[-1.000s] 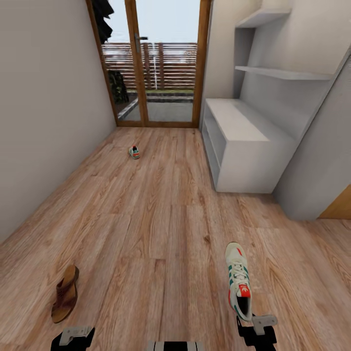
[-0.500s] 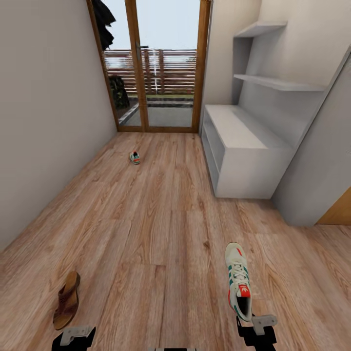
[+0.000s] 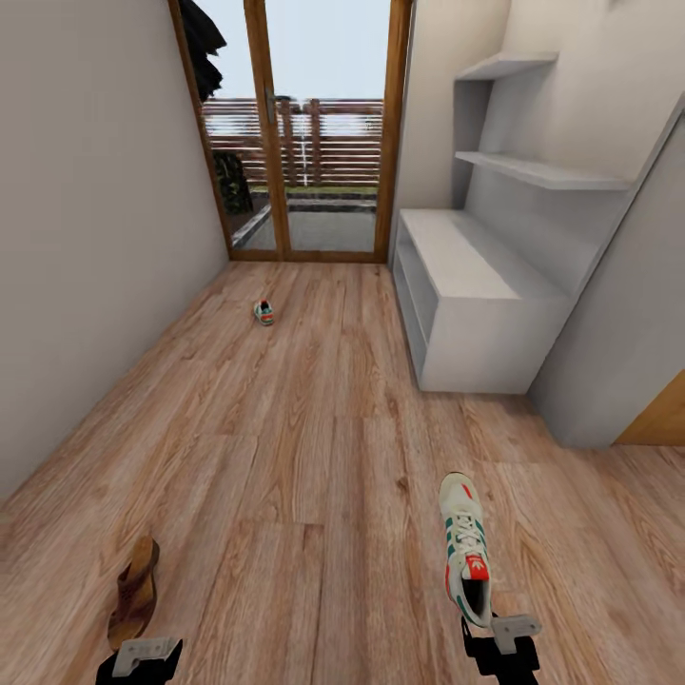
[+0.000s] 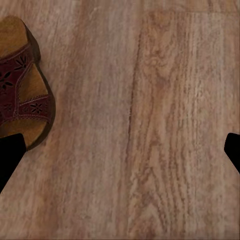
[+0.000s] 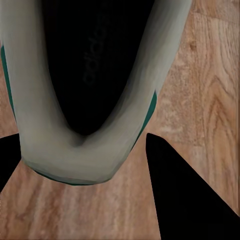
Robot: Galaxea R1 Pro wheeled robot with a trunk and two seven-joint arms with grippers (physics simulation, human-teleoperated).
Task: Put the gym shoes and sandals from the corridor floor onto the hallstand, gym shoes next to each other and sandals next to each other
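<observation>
While the left gripper (image 4: 120,150) hangs wide open and empty over the wood-grain plank floor (image 3: 285,447), just beside the brown leather sandal with the dark strap (image 3: 133,592), the right gripper (image 5: 82,165) pinches the heel rim of the white lace-up sneaker with green stripes (image 3: 466,547). To carry it well, hold that grip firm and steer toward the pale grey bench rack (image 3: 466,285) well ahead on the right. Against the earlier frames the whole view has drifted, so the camera has shifted: the sandal sits lower, the distant second sneaker (image 3: 263,312) too.

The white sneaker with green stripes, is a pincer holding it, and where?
Yes. The right pincer grips the white lace-up sneaker with green stripes at its heel rim. The left pincer is open, holding nothing.
</observation>
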